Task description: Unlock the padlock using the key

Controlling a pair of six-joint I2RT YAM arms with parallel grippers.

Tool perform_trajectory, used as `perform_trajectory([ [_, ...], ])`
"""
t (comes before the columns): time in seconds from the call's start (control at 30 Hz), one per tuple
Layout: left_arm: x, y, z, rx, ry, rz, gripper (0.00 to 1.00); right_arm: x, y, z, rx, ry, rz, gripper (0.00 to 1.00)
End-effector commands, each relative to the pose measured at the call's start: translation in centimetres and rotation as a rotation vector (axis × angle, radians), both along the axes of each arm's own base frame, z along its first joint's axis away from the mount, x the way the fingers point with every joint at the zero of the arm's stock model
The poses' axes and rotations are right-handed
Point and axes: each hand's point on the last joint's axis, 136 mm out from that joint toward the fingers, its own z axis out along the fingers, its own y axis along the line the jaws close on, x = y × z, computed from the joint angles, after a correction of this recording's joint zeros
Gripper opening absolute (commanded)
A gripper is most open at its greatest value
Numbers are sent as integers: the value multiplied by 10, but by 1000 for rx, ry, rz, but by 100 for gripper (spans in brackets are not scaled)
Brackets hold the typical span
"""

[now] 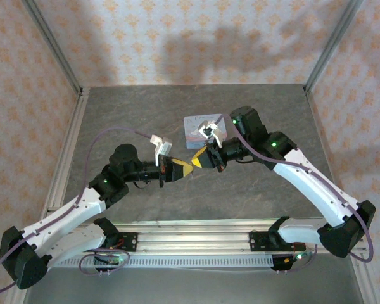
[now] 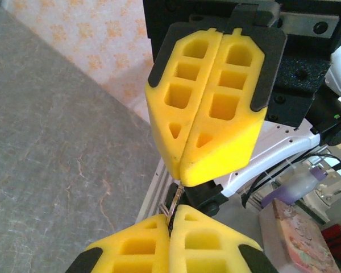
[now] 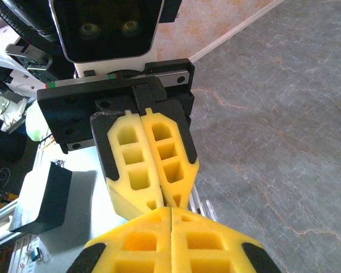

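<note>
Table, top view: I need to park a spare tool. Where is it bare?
Bare table: the far strip along the back wall, the left stretch between rail and left arm, the right side beyond the right arm. Crowded: centre, where left hand and right hand pinch the key, tin behind.

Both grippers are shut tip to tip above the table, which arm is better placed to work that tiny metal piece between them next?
Left, probably: the metal sliver sits between the shut tips of the left gripper and reaches the right gripper, so left could twist it while right holds steady.
</note>
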Motion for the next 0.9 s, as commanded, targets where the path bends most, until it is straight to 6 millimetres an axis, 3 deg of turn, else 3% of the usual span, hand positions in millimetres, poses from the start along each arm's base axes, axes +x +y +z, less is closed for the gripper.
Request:
perform_trajectory([
  [0.0,2,6,9,-16,-52,34,0,-3,0,5,27,-12,14,0],
  [0.07,4,7,5,-5,-42,52,0,0,0,4,21,-13,-4,0],
  [0.1,6,9,2,9,-35,69,0,5,-1,4,14,-21,-37,5],
  [0.13,8,10,-2,21,-30,86,0,12,-2,3,5,-29,-77,14],
  [0.17,12,13,-7,36,-21,111,0,21,-5,2,-6,-42,-135,33],
  [0.2,15,16,-13,52,-10,140,0,32,-9,-1,-23,-49,-201,44],
  [0.33,29,27,-32,76,33,231,0,76,-32,-12,-89,-45,-453,59],
  [0.4,37,33,-41,91,57,282,0,102,-55,-20,-145,-31,-629,68],
  [0.63,82,62,-75,240,147,504,0,204,-134,-109,-507,196,-1089,69],
  [0.87,157,95,-101,390,239,756,0,281,-147,-158,-631,257,-1208,69],
])
